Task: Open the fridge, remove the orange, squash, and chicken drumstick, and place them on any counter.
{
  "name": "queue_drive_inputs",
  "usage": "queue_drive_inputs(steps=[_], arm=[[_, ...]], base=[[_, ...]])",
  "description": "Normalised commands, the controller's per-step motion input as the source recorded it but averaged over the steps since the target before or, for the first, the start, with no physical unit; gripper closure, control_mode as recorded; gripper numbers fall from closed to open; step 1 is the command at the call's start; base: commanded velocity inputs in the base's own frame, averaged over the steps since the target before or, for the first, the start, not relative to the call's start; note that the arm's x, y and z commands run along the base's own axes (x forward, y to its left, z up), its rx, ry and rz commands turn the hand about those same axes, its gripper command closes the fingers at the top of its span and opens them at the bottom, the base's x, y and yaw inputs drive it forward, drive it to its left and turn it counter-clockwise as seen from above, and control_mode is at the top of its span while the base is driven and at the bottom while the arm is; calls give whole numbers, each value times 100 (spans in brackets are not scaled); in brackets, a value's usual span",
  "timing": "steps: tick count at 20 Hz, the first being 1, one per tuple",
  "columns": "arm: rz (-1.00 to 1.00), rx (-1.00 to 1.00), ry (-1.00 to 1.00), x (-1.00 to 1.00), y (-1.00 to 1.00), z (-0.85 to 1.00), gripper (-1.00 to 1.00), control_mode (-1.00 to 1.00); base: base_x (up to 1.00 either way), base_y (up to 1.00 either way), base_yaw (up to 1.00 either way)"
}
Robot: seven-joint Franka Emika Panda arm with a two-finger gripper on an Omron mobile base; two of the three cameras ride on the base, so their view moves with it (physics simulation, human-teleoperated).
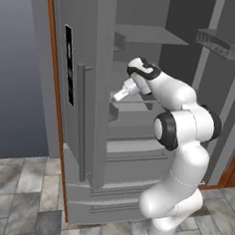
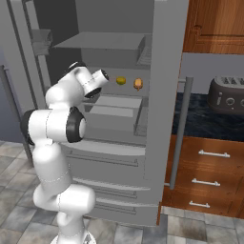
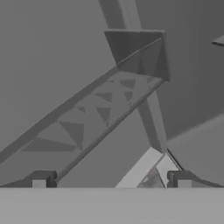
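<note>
Looking into the fridge point(image 2: 162, 95) with both doors open, the arm reaches in at middle shelf height. The pincer point(image 3: 111, 180) is spread wide with nothing between its fingertips point(image 3: 42, 179); the hand view looks past them at a grey door bin point(image 3: 87, 118) slanting across the frame.

The right base view gives what the left one doesn't: a small yellow-green fruit point(image 2: 121, 80) and the chicken drumstick point(image 2: 138, 84) sitting side by side on a shelf, right of the wrist and apart from it. It also shows the tabletop point(image 2: 200, 121) past the right door, glossy black, with a toaster point(image 2: 228, 95) on it and wooden drawers point(image 2: 209, 171) below.

The left base view shows the left door's black display panel point(image 1: 68, 65) and bar handle point(image 1: 79, 116), plus tiled floor point(image 1: 19, 191).

The open right door stands between the shelves and the tabletop. The elbow fills much of the fridge opening.
</note>
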Motion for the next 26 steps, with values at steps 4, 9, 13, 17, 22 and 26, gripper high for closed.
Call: queue_drive_inputs(steps=[4,9,13,17,22,26], arm=[[11,0,-10,-41,44,-11,-100,-100],[8,0,-21,-79,81,-4,-100,-100],[1,3,-23,-71,81,0,-100,-100],[0,11,-15,-37,67,3,-100,-100],[-2,12,-11,-2,34,26,-100,-100],[-6,-15,4,0,-48,18,-100,-100]], base=[[0,0,0],[0,0,0],[0,0,0],[0,0,0],[0,0,0],[0,0,0]])
